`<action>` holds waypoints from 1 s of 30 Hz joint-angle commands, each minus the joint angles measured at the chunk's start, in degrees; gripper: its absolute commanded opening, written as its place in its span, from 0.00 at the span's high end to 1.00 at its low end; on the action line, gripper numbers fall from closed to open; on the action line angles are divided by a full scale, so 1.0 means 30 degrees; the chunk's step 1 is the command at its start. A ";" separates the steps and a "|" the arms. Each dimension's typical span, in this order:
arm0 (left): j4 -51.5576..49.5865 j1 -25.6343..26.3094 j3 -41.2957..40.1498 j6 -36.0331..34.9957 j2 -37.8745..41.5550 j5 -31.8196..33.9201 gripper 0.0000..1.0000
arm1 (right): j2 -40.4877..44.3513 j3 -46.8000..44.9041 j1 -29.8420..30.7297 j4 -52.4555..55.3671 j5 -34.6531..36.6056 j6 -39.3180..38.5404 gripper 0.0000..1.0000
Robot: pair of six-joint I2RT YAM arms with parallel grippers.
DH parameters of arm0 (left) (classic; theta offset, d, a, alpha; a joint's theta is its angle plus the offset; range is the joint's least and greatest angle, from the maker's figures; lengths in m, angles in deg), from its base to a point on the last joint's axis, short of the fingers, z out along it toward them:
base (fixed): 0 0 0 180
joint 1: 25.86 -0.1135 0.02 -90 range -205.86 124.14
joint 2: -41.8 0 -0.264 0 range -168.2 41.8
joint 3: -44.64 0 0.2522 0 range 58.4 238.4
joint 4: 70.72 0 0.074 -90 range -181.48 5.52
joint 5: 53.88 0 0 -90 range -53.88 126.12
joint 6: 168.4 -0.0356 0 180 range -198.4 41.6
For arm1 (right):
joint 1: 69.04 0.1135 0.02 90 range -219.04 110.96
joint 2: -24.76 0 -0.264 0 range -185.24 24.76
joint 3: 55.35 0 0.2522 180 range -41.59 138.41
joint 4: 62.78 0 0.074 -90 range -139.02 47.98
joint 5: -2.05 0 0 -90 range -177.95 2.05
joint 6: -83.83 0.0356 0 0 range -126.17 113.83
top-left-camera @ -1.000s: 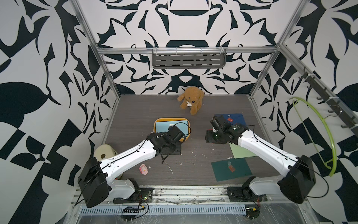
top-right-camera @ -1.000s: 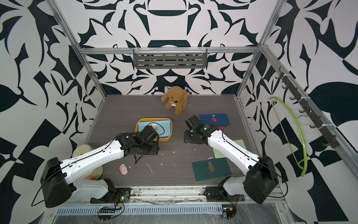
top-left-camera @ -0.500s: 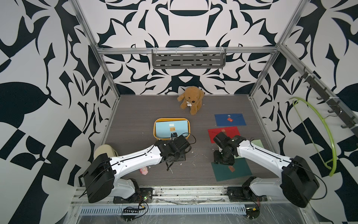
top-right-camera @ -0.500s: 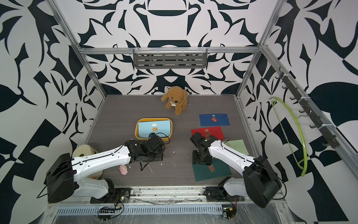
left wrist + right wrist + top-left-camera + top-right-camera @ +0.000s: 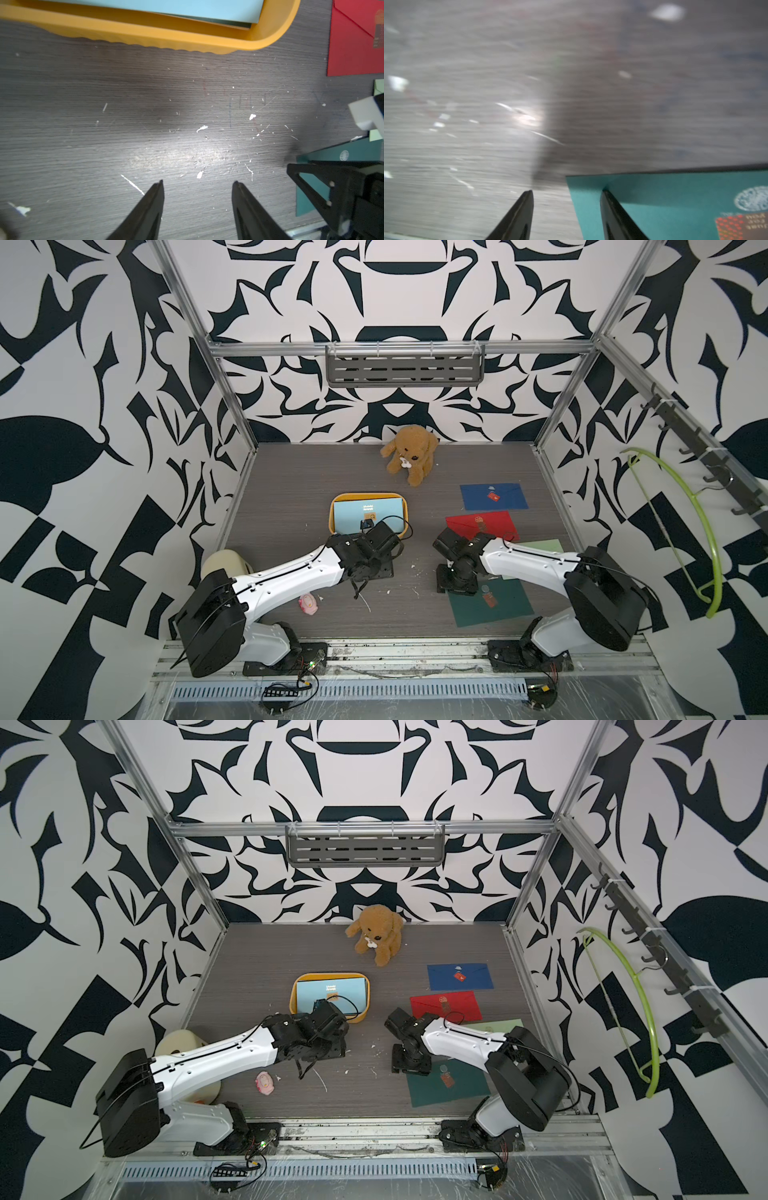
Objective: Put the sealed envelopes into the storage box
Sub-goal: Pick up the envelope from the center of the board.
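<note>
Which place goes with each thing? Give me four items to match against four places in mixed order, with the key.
Things:
1 light blue envelope
2 dark green envelope
3 navy envelope
4 toy dog

Places:
A against the back wall
B corner at the right gripper
C inside the yellow box
D on the table, just behind the red envelope

Pairs: 1-C, 2-B, 3-D, 4-A

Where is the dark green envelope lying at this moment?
In both top views the dark green envelope lies flat on the table, front right, one corner under the right gripper, with the pale green envelope just behind it.
</note>
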 commanded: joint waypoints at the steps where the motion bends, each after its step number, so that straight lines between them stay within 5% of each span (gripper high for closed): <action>1: -0.0884 -0.0503 0.0171 -0.0629 0.0470 -0.0371 0.41 | -0.1634 0.1308 0.0764 -0.3742 -0.0761 0.1403 0.43; 9: -0.0731 -0.0759 -0.0319 -0.0585 0.0621 -0.1048 0.41 | -0.4670 0.5721 0.1579 -0.4709 -0.1494 0.2231 0.43; 17: 0.0839 -0.0736 -0.1105 -0.0058 0.0436 -0.2552 0.40 | -0.2111 0.6308 0.0893 -0.1004 -0.0292 -0.0005 0.29; 20: 0.1163 -0.0428 -0.0714 -0.0210 -0.0136 -0.2968 0.40 | -0.0371 0.5264 -0.0314 0.0593 0.0248 -0.1001 0.21; 21: 0.1250 -0.0237 -0.0515 -0.0240 -0.0376 -0.2951 0.41 | 0.0223 0.4800 -0.0892 0.1177 0.0433 -0.1368 0.01; 30: 0.3385 0.1392 0.0112 0.0551 -0.3104 -0.4089 0.39 | 0.4157 0.0754 -0.7091 0.3890 0.0511 -0.4722 0.00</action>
